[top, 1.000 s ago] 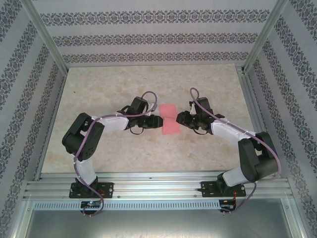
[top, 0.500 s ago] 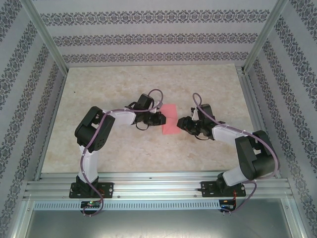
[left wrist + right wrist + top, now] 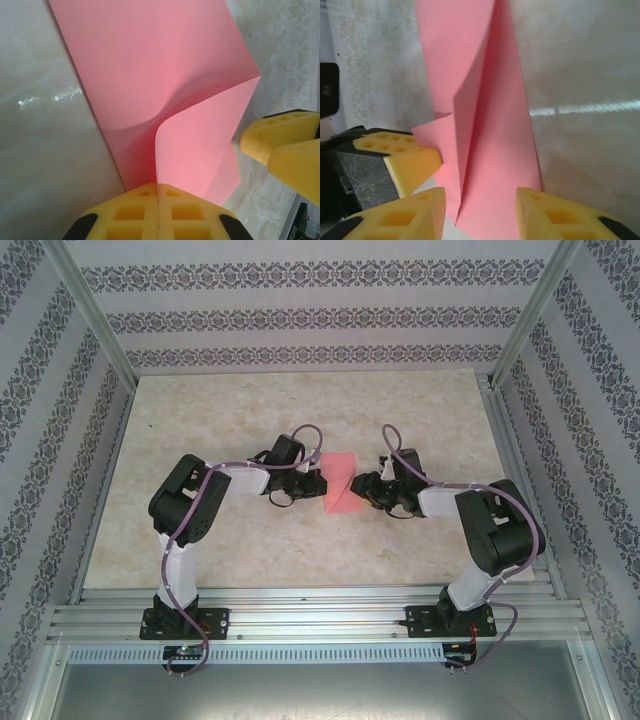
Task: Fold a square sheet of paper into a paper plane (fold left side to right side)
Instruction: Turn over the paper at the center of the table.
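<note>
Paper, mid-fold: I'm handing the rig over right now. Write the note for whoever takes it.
Left gripper: shut on the paper, its left side lifted and curling over.
Right gripper: open, jaws either side of the paper's right edge; contact unclear.
Paper: middle of the table, between the grippers.
Done: left side raised, not pressed flat.
Left: carry it to the right edge, align, press the crease, then the remaining folds.

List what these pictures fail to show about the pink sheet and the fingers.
Top view: pink sheet too small for its creases to be read.
Left wrist view: shut left fingers hide the pinched part.
Right wrist view: right fingers cut off at the bottom edge; contact unclear.
</note>
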